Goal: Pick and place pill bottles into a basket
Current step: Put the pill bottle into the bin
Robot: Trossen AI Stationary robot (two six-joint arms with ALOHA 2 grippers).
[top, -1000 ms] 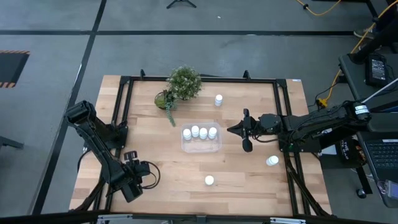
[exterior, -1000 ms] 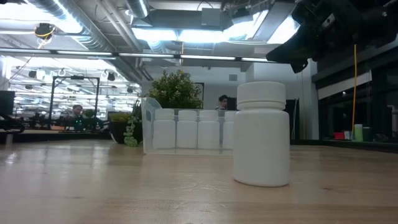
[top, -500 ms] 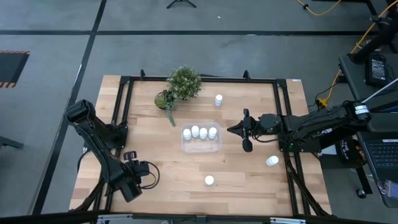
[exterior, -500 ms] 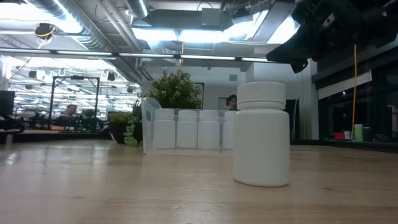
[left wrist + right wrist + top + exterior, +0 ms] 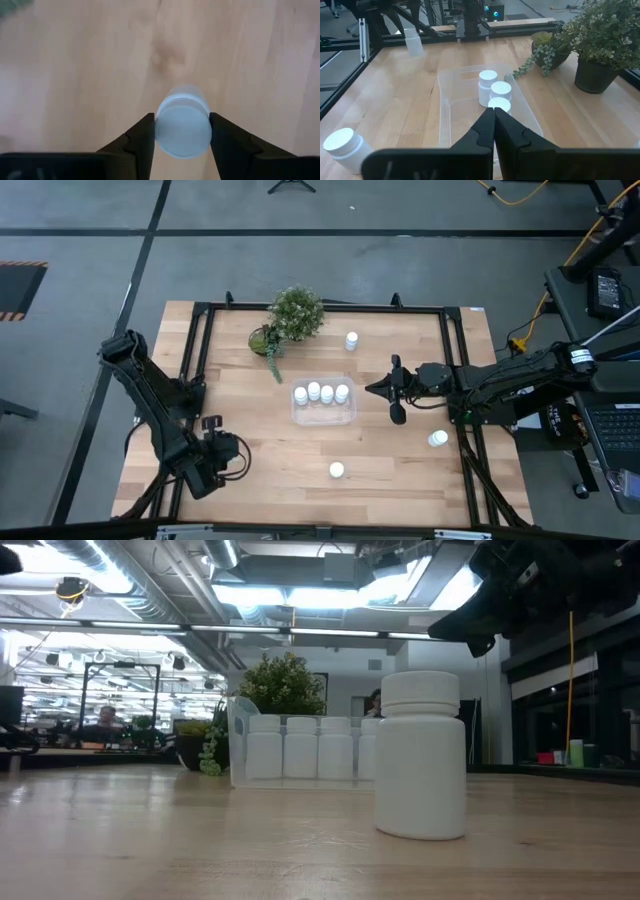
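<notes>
holding a pill bottle pinched between its fingers, the left gripper sits at the near left of the table; since a second ago the left arm's elbow has swung a little left and the gripper has edged farther in. a loose bottle stands near centre, another at the near right edge. mid-table, the basket holds four bottles in a row along its far side. just right of it the right gripper hovers unmoved, fingers pressed together, empty. farther off, one more bottle stands right of the potted plant.
</notes>
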